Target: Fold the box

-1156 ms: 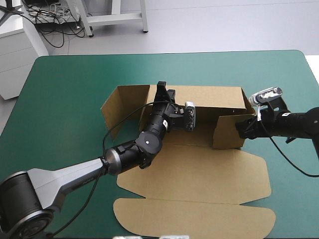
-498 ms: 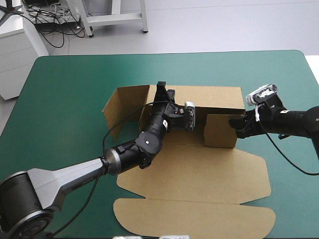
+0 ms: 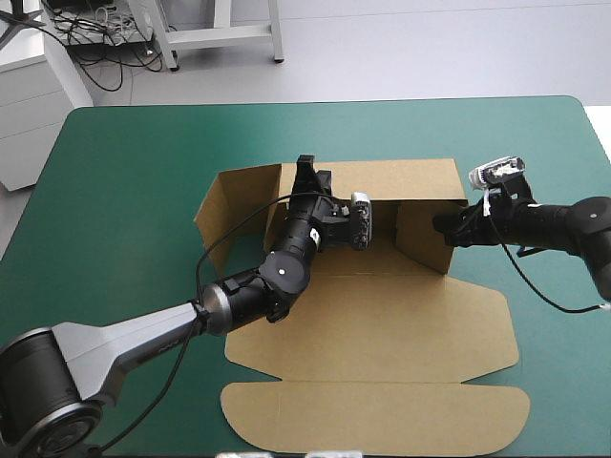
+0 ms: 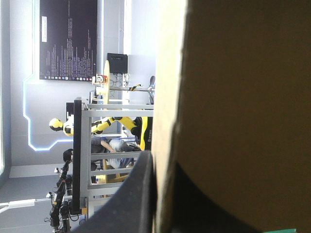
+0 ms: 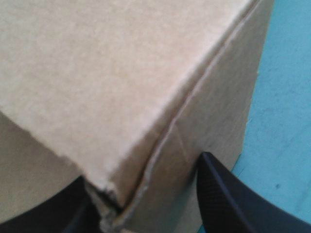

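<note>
Bare teal-green cover all round the box; raised far walls and left arm in the way

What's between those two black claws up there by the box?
Only the box itself: in the high view, its raised back wall and folded-in right wall stand between the left gripper and the right gripper.

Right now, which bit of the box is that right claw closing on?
On the teal-green table lies the brown box, its back wall raised. At that wall's right end stands a short flap, between the right gripper's closing fingers; unlike the splayed left flap, it turns inward.
</note>
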